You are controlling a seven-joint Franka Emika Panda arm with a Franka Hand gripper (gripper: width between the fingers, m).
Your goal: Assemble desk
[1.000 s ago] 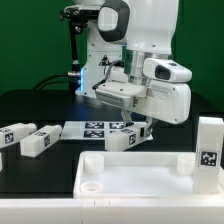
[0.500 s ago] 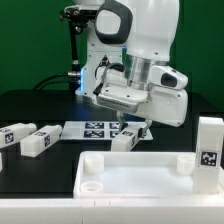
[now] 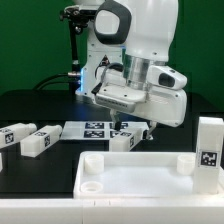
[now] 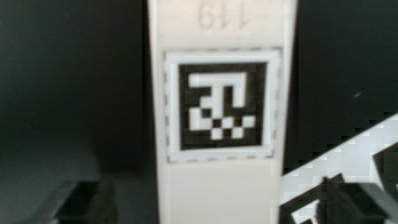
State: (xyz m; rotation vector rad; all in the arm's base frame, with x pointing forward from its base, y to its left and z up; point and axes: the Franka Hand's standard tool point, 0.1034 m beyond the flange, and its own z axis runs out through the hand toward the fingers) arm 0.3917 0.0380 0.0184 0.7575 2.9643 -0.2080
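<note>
The desk is in loose parts, all of smooth white plastic. The tabletop (image 3: 135, 178), one broad flat rectangular slab with a raised rim, lies along the table edge nearest the exterior camera. Three of its round corner sockets show: two (image 3: 90, 160) (image 3: 88, 186) at its end on the exterior view's left and one (image 3: 185, 166) at the other end.

There are four square-section legs, each bearing a black-and-white square tag. Two lying legs (image 3: 12, 136) (image 3: 38, 141) rest side by side near the table edge on the exterior view's left. The upright leg (image 3: 208, 150) stands toward the edge on the exterior view's right; whether it stands on the tabletop or beside it cannot be told. The fourth leg (image 3: 124, 141) lies mid-table, just beyond the tabletop's far rim; in the wrist view this bar (image 4: 214, 110) fills the middle, its tag crisp.

The gripper (image 3: 130, 128) is directly over the fourth leg, with a finger on either side of it; I cannot tell whether the fingers press it.

The marker board (image 3: 95, 128), thin and flat, lies on the matte black table (image 3: 40, 110) just beside the fourth leg, toward the far edge.
</note>
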